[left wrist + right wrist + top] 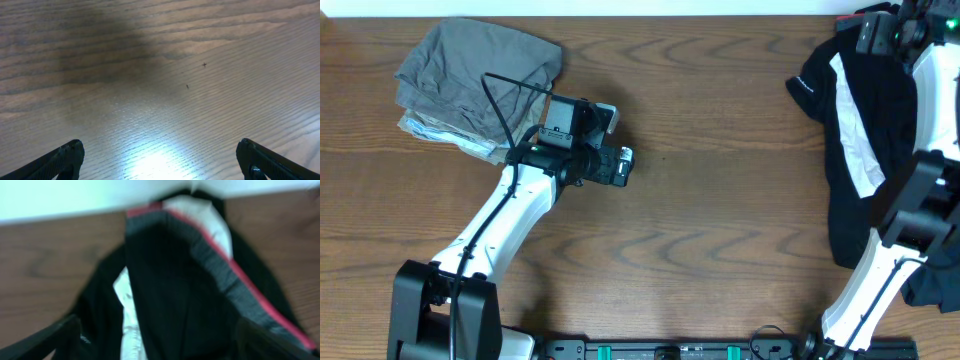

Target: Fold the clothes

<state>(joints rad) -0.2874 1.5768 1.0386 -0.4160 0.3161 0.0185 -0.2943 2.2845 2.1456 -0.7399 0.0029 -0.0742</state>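
A black garment with white panels point(845, 130) lies crumpled at the table's right side. In the right wrist view it fills the middle of the frame, black point(165, 280) with a red and grey band. My right gripper point(882, 30) hovers over its far end; its fingers point(157, 330) stand wide apart on either side of the cloth, open. A stack of folded grey clothes point(475, 75) sits at the far left. My left gripper point(623, 165) is open and empty over bare wood point(159, 147), to the right of the stack.
The wooden table point(720, 230) runs between the two arms. More dark cloth point(930, 285) lies at the right edge behind the right arm. The table's far edge meets a white wall point(75, 197).
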